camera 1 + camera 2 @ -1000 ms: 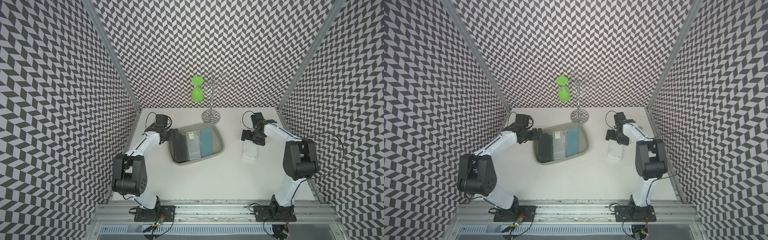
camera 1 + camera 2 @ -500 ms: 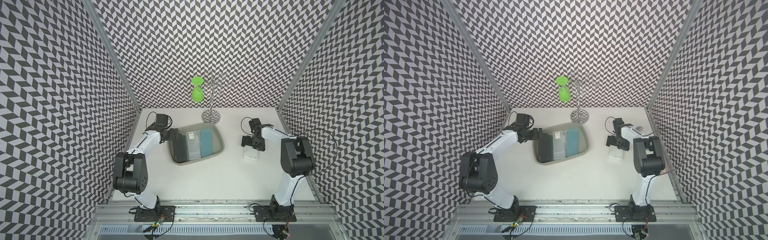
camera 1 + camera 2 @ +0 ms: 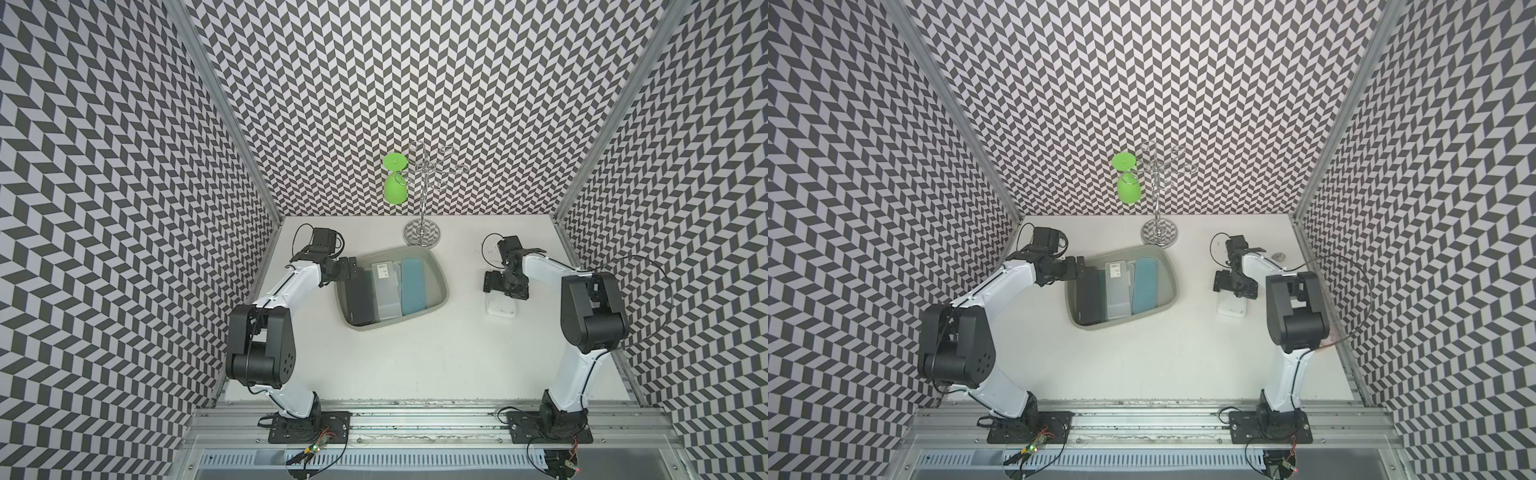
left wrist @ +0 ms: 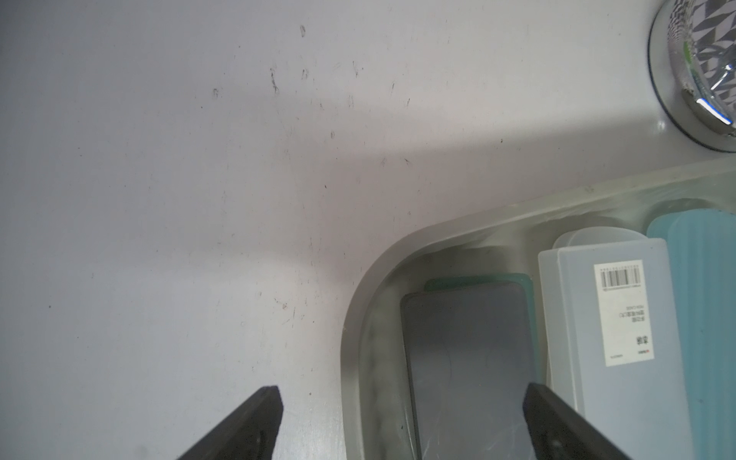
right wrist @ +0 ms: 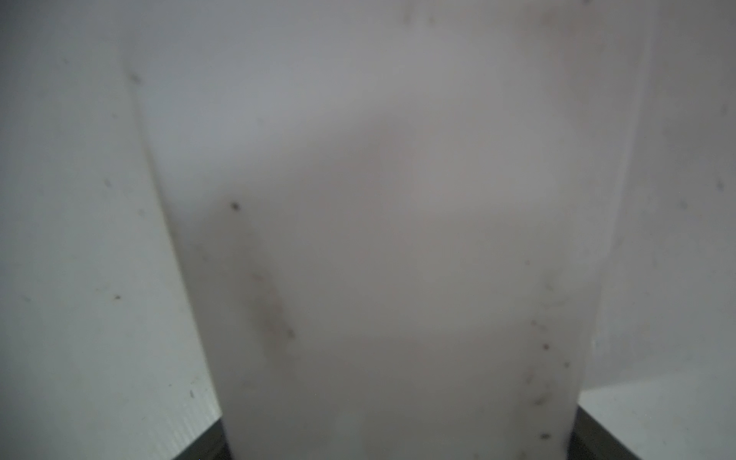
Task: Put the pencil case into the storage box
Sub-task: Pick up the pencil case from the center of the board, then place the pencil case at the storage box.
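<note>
The white table (image 3: 415, 365) holds the storage box (image 3: 435, 278) in the middle, a pencil case (image 3: 502, 309) at three o'clock, a shiny stand (image 3: 422, 233) at twelve.

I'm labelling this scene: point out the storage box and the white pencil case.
storage box (image 3: 436, 282): in a top view, bare inner wall.
white pencil case (image 3: 502, 308): in a top view, uncovered end.

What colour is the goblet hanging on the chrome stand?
Bright green; the hanging goblet shows best in both top views.
</note>
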